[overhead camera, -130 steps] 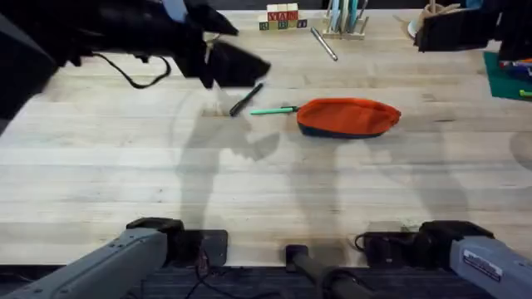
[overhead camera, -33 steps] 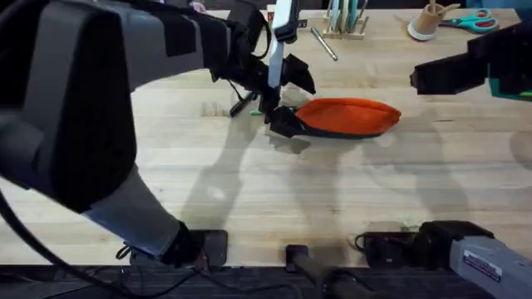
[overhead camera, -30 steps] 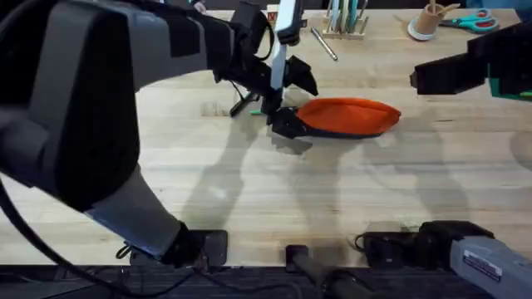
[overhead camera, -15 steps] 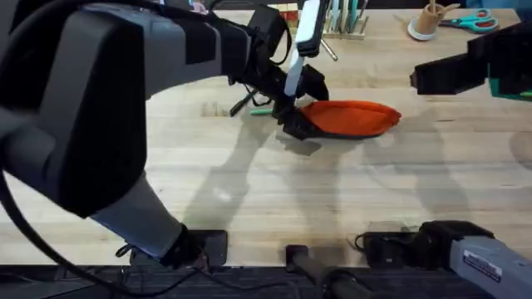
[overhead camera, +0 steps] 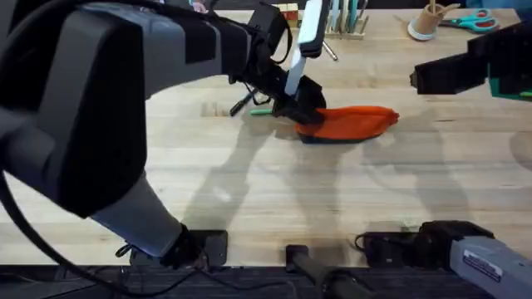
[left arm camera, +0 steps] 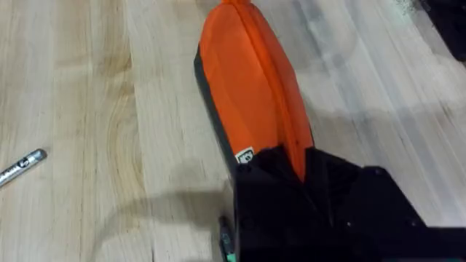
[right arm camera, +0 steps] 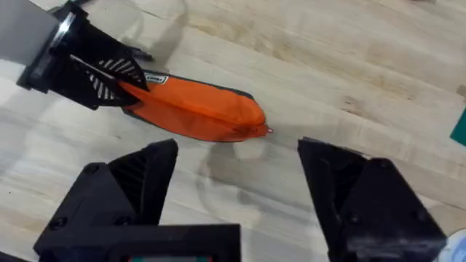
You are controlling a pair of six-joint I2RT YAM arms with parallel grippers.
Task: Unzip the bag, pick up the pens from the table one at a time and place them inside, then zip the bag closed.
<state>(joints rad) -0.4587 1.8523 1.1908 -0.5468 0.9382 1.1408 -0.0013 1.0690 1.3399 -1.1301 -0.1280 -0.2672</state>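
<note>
The orange bag [overhead camera: 353, 122] with its navy base lies on the table [overhead camera: 274, 191] at centre back. My left gripper [overhead camera: 304, 109] is shut on the bag's left end, and the zipper ridge runs into its black fingers [left arm camera: 306, 196]. In the right wrist view the bag [right arm camera: 193, 105] lies below my open right gripper [right arm camera: 239, 153], which hovers off to the right [overhead camera: 432, 76]. A black pen [overhead camera: 243, 103] and a green pen [overhead camera: 261, 112] lie just left of the bag. The silver-grey pen [overhead camera: 330, 51] lies farther back.
A rack of tools [overhead camera: 345, 21] and lettered blocks [overhead camera: 287, 12] stand at the table's back edge. A cup [overhead camera: 428, 21] and teal scissors [overhead camera: 470, 21] sit at the back right, with a green mat [overhead camera: 507, 83] at the right edge.
My left gripper slid right onto the bag's left end and closed there. The bag's left end now looks pinched and slightly raised. The right arm has held still over the last second.
</note>
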